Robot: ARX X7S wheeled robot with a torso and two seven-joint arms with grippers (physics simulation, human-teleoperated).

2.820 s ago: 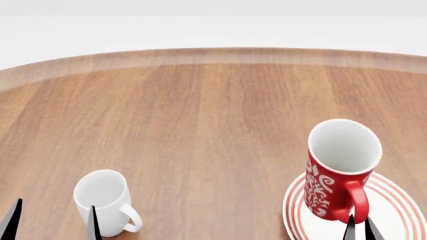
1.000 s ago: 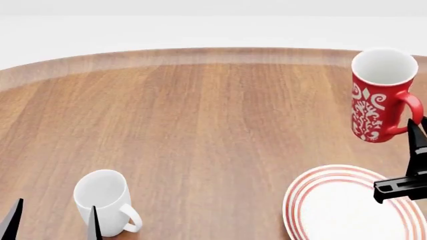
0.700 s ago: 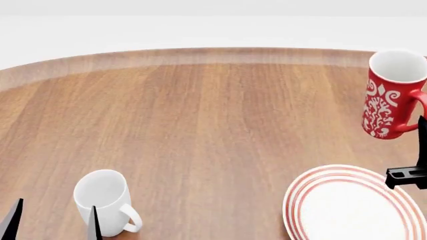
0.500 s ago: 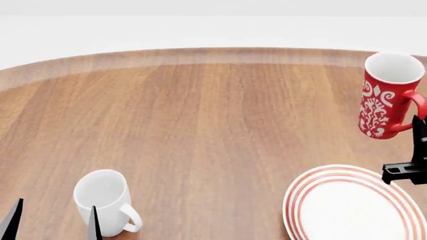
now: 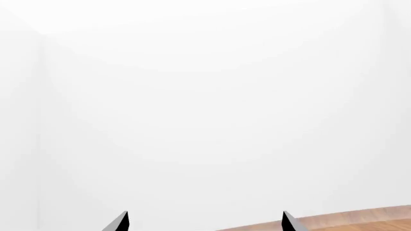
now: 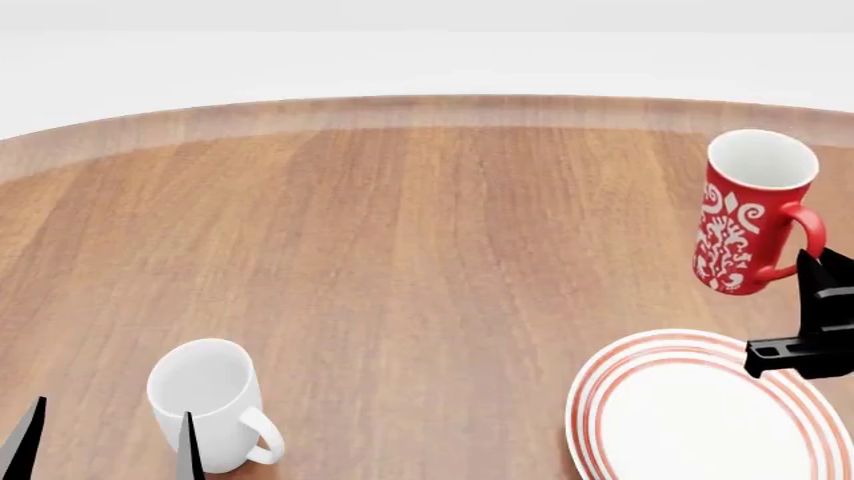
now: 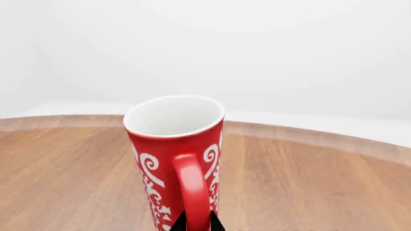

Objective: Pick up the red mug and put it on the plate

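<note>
While the left wrist view gave almost nothing, it did show 2 dark fingertips of the left gripper (image 5: 204, 222) set wide apart with nothing between them, over a sliver of the wooden table (image 5: 359, 222); everything else there was blank white.

In the head view, the red mug (image 6: 745, 215) hung in the air, tilted a little, beyond the plate (image 6: 694, 410) and not over its middle. The right gripper (image 6: 817, 300) held it by the handle side, but most of that gripper was cut off at the frame edge. To do this step well, I'd judge the mug should come back toward the robot, be levelled over the plate centre, and go down slowly before release. The white mug (image 6: 211, 402) sat well apart, beside the left fingertips.

In the right wrist view, the jaws were pinched narrow on the handle; the mug base and the plate were out of frame.
</note>
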